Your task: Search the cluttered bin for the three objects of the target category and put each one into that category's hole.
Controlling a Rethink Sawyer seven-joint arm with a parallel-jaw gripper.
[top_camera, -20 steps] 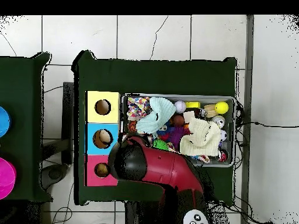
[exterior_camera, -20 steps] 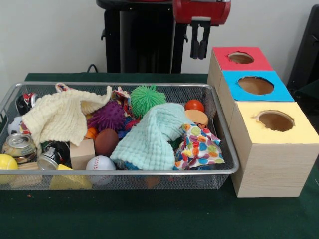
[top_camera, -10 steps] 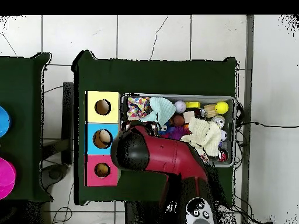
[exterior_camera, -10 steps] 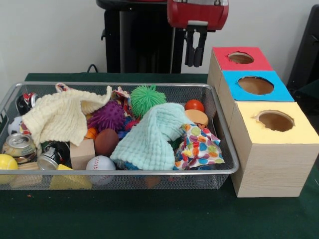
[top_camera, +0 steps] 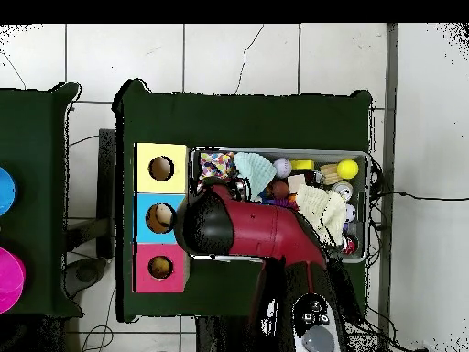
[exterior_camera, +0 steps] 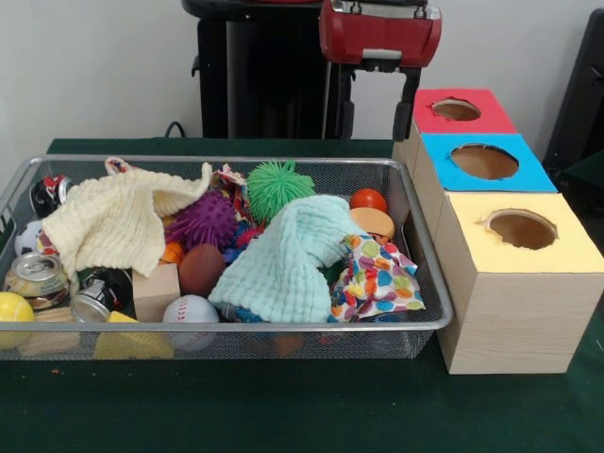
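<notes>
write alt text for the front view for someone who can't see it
A silver wire mesh bin on a green table holds cloths, spiky balls, cans and toys. The red arm's gripper hangs at the far side, beside the red-topped hole of a wooden box with blue and yellow holes nearer.

Dark green table (exterior_camera: 283,415) carries the wire bin (exterior_camera: 283,326) beside a wooden box (exterior_camera: 514,321)

In the front view the bin (exterior_camera: 415,326) sits on the bench (exterior_camera: 283,415); just right of it stands a row of three boxes, a hole (exterior_camera: 456,109) in each; two cloths (exterior_camera: 283,264) lie over the bin's clutter; the gripper (exterior_camera: 377,90) hangs behind the bin's far right corner.
</notes>
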